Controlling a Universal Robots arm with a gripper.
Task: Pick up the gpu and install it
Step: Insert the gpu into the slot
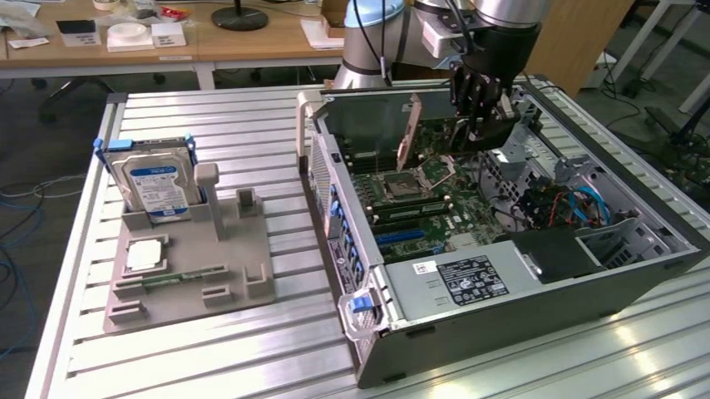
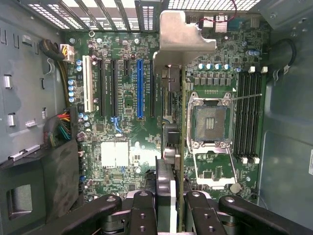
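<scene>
My gripper point(image 2: 171, 208) is clamped on the gpu point(image 2: 172, 122), a thin dark expansion card with a grey metal bracket, held edge-on inside the open grey computer case point(image 1: 521, 320) over the green motherboard point(image 2: 122, 147), its long axis parallel to the long blue slot point(image 2: 140, 88) just beside it, right next to the square processor socket point(image 2: 210, 120).

The black pincer point(image 2: 169, 198) gripping the thin dark gpu card point(image 2: 182, 36) is hanging in free room above the green motherboard point(image 2: 122, 122), grey metal case walls point(image 2: 286, 147) flanking it.
</scene>
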